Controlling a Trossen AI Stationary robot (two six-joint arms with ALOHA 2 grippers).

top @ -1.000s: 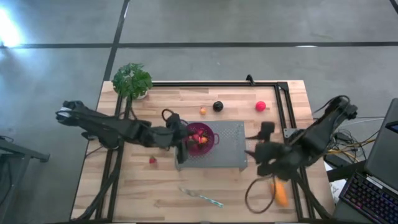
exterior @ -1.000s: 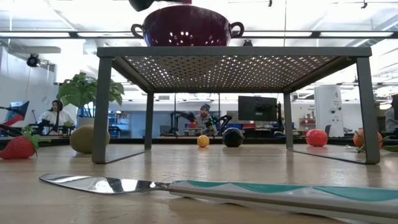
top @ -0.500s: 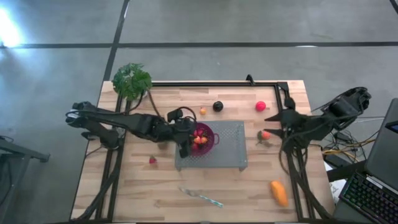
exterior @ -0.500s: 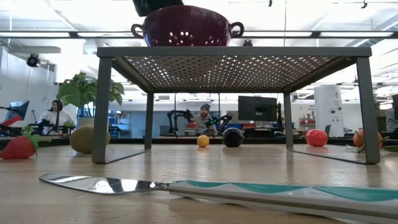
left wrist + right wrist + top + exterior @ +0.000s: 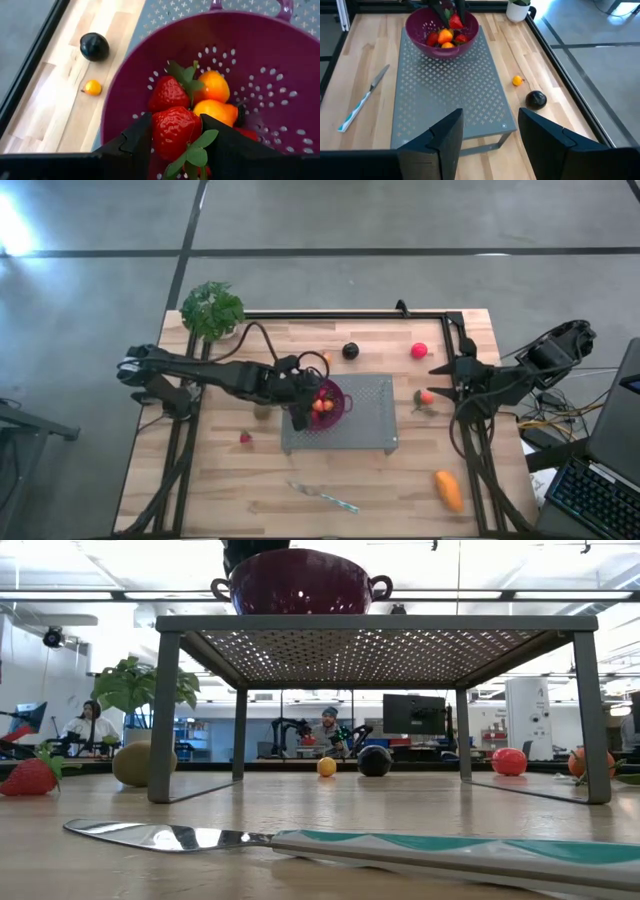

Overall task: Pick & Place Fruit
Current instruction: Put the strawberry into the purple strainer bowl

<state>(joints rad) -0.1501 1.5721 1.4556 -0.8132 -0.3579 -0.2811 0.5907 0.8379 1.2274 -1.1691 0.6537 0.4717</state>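
Note:
A purple colander [image 5: 335, 402] stands on a grey perforated rack [image 5: 365, 425] and holds strawberries and small orange pieces [image 5: 215, 87]. My left gripper [image 5: 308, 408] reaches into the bowl, shut on a red strawberry [image 5: 172, 132]. My right gripper [image 5: 445, 378] hangs open near the table's right edge, nothing between its fingers [image 5: 445, 137]. Resting on the table are a strawberry [image 5: 245, 438], an olive kiwi [image 5: 262, 412], a dark plum [image 5: 350, 350], a tiny orange piece [image 5: 517, 80], a pink-red ball [image 5: 419, 350], a reddish leafed fruit [image 5: 427, 397] and an oblong orange fruit [image 5: 449, 490]. My left gripper pinches the strawberry by its two sides [image 5: 159, 134] between its two fingers [image 5: 135, 142]. The fingers come slanting down from the table's left. The berry's leafy end [image 5: 195, 154] lies toward the wrist. It sits inside the colander above the other fruit; whether it touches them I cannot tell.
A slim knife with a teal handle [image 5: 325, 498] lies near the front edge. A potted green plant [image 5: 212, 308] stands at the far left corner. A black frame [image 5: 455, 340] runs along the far and right edges. Bare wood shows at front left.
My left gripper has come down with the strawberry and tipped downward, from above the colander into the bowl. My right arm has drawn back from above the front right of the rack toward the table's right edge, uncovering the reddish fruit and the oblong orange one.

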